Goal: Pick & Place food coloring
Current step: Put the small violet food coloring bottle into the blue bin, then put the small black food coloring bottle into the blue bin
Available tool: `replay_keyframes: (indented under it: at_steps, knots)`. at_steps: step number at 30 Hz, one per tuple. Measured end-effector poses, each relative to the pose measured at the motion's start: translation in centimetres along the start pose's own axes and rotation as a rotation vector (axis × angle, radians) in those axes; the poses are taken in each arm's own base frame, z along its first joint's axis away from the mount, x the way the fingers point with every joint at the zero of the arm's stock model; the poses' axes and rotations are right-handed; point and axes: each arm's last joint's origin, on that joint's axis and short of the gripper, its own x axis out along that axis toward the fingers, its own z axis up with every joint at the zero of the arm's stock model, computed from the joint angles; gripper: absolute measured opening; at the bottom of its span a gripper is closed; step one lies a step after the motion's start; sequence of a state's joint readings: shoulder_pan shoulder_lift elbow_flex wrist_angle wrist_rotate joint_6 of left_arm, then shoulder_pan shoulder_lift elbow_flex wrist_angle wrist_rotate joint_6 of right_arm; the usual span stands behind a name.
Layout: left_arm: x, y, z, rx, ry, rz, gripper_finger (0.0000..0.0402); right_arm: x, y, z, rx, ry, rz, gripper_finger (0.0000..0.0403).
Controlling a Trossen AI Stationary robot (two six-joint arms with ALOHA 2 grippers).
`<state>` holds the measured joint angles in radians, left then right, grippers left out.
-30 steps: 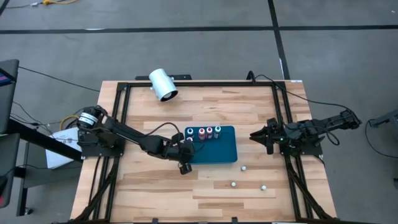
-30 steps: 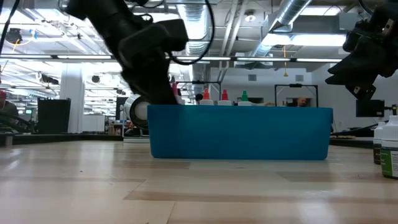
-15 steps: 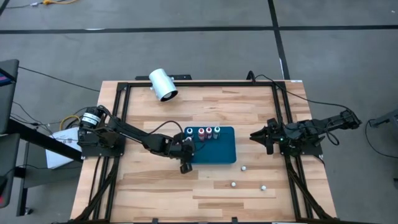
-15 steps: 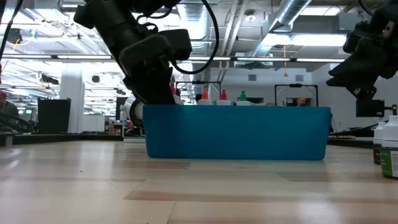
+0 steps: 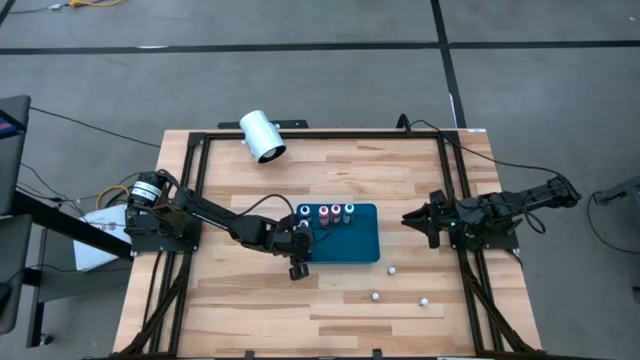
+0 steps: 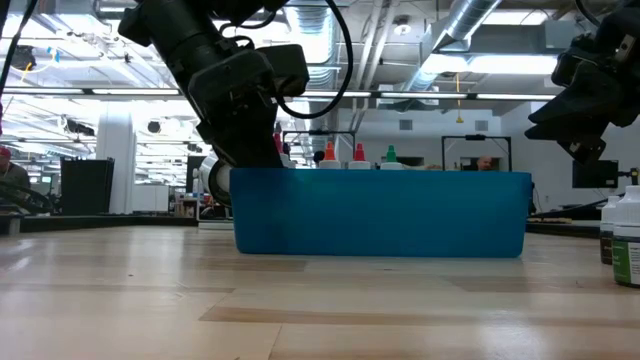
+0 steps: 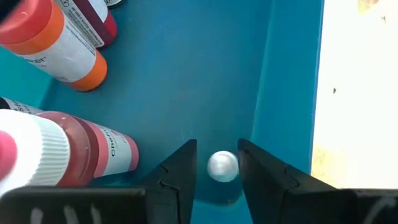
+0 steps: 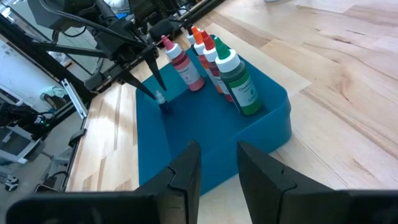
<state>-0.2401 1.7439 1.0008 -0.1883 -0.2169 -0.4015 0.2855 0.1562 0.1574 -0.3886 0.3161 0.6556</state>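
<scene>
The food coloring shows as tiny bottles. Several stand upright in a row in the teal tray (image 5: 360, 242) along its far side (image 5: 330, 212); the right wrist view shows them as red, orange and green ones (image 8: 240, 86). Three more stand loose on the wood (image 5: 392, 269), (image 5: 375, 296), (image 5: 424, 300). My left gripper (image 5: 300, 237) (image 7: 217, 144) reaches down into the tray's left end, part open around one white-capped bottle (image 7: 222, 166). My right gripper (image 5: 412, 218) (image 8: 217, 165) hangs open over the table's right side, away from everything. My left gripper has the small bottle's white cap between its two fingers (image 7: 184, 167), without gripping it. The fingers come from above, pointing down. The bottle stands upright (image 8: 161, 99) close beside the tray's left wall (image 7: 283, 93); whether its base rests on the tray floor cannot be told.
A big white cylinder (image 5: 262, 136) lies at the table's far edge, left of centre. Black frame rails (image 5: 190, 190) run along the table's left, far and right sides. Another bottle (image 6: 625, 240) shows at the low view's right edge. Bare wood lies near and left of the tray.
My left gripper has come down a little into the tray's left end with the bottle between its fingers, then stayed still. The tray has slid slightly toward the table's left.
</scene>
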Motion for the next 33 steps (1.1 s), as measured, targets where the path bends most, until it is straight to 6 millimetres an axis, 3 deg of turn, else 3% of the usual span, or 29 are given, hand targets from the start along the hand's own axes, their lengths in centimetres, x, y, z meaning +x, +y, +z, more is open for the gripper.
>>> replay_keyframes:
  at_steps: [9,24,33]
  knots:
    - [-0.1,-0.2,0.6,-0.017,-0.029,-0.014,0.0121,0.0,0.0,0.0,0.000,0.000,0.000,0.0092]
    - [-4.6,-1.9,7.2,0.035,-0.041,-0.009,0.0122,0.0,0.0,0.0,0.000,0.002,0.003,0.0092]
    - [-5.9,-2.7,6.7,-0.042,0.085,-0.003,0.0122,0.0,0.3,-0.2,0.000,0.069,0.090,0.0092]
